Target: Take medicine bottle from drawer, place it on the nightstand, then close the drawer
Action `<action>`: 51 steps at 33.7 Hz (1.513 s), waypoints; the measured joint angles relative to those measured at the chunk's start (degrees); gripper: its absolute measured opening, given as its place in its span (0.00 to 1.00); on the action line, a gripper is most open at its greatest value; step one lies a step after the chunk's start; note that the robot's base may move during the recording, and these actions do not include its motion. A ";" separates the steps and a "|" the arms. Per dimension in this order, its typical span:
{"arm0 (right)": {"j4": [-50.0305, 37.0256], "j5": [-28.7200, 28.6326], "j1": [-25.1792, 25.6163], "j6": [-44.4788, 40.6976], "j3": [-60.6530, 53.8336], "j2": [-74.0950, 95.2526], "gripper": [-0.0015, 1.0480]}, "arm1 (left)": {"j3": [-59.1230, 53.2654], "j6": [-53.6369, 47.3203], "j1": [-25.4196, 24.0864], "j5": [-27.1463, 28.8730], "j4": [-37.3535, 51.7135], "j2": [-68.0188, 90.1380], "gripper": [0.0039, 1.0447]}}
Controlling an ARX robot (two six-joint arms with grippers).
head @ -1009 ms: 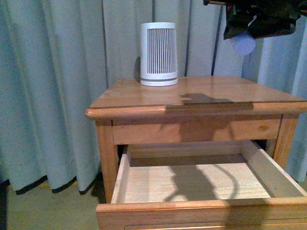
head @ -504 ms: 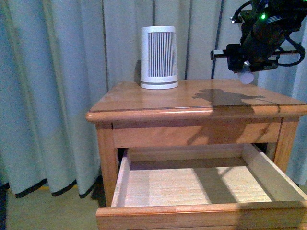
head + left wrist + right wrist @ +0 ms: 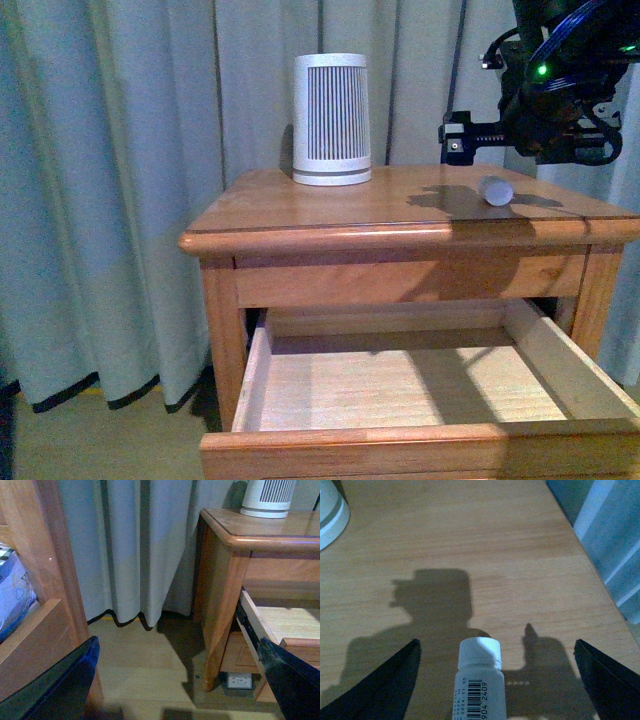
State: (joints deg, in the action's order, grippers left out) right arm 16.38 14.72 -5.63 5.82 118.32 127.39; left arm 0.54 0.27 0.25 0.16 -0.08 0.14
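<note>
The small white medicine bottle (image 3: 495,190) lies on its side on the nightstand (image 3: 330,205) top, toward its right side. In the right wrist view the medicine bottle (image 3: 479,680) lies between the wide-apart fingers, touching neither. My right gripper (image 3: 530,125) hovers just above and behind it, open. The upper drawer (image 3: 420,385) is pulled out, its pale interior empty. My left gripper (image 3: 180,680) is open and empty, low beside the nightstand's left side, over the floor.
A tall white-and-grey ribbed tapered device (image 3: 331,118) stands at the back of the nightstand top. Grey curtains (image 3: 120,180) hang behind. In the left wrist view a wooden bed frame (image 3: 35,595) stands close by and a socket box (image 3: 239,680) sits under the nightstand.
My right gripper came down with the bottle, opened and let it go; the bottle now lies on the nightstand top. The gripper still hovers just over the bottle.
</note>
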 joint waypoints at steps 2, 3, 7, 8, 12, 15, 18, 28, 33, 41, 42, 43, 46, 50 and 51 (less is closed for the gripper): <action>-2.29 -0.70 0.15 -0.09 -2.45 -2.49 0.94 | 0.00 0.00 0.00 0.00 0.00 0.00 0.94; -3.19 -0.63 0.17 -0.11 -3.61 -3.72 0.93 | 0.00 0.00 0.00 0.00 0.00 0.00 0.94; -7.91 0.42 0.24 -0.07 -11.23 -11.85 0.93 | 0.00 0.00 0.00 0.00 0.00 0.00 0.94; -9.29 0.74 0.26 -0.07 -13.46 -14.12 0.93 | 0.00 0.00 0.00 0.00 0.00 0.00 0.94; -15.54 2.36 0.46 0.48 -24.90 -25.79 0.93 | 0.00 0.00 0.00 0.00 0.00 0.00 0.94; -20.06 2.19 0.74 1.42 -36.85 -36.98 0.93 | 0.00 0.00 0.00 0.00 0.00 0.00 0.94; -23.02 1.84 0.90 2.86 -52.22 -49.29 0.93 | 0.00 0.00 0.00 0.00 0.00 0.00 0.94; -24.06 0.68 -6.19 9.22 -93.66 -65.83 0.93 | 0.00 0.00 0.00 0.00 0.00 0.00 0.94; -31.06 -0.07 -8.39 10.08 -99.71 -59.67 0.93 | 0.00 0.00 0.00 0.00 0.00 0.00 0.94; -44.70 0.48 -7.89 9.57 -99.56 -44.59 0.93 | 0.00 0.00 0.00 0.00 0.00 0.00 0.94; -45.99 0.46 -7.82 9.33 -99.08 -42.82 0.93 | 0.00 0.00 0.00 0.00 0.00 0.00 0.94; -47.39 0.35 -7.63 9.18 -98.60 -41.05 0.93 | 0.00 0.00 0.00 0.00 0.00 0.00 0.94; -50.90 0.26 -7.23 8.48 -95.89 -35.04 0.93 | 0.00 0.00 0.00 0.00 0.00 0.00 0.94; -56.06 0.04 -6.88 5.62 -91.86 -27.69 0.93 | 0.00 0.00 0.00 0.00 0.00 0.00 0.94; -57.11 -0.13 -6.86 4.96 -91.32 -26.27 0.93 | 0.00 0.00 0.00 0.00 0.00 0.00 0.94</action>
State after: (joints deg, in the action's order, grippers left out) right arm -40.73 14.59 -12.49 10.79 27.00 101.12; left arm 0.54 0.27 0.25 0.16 -0.08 0.14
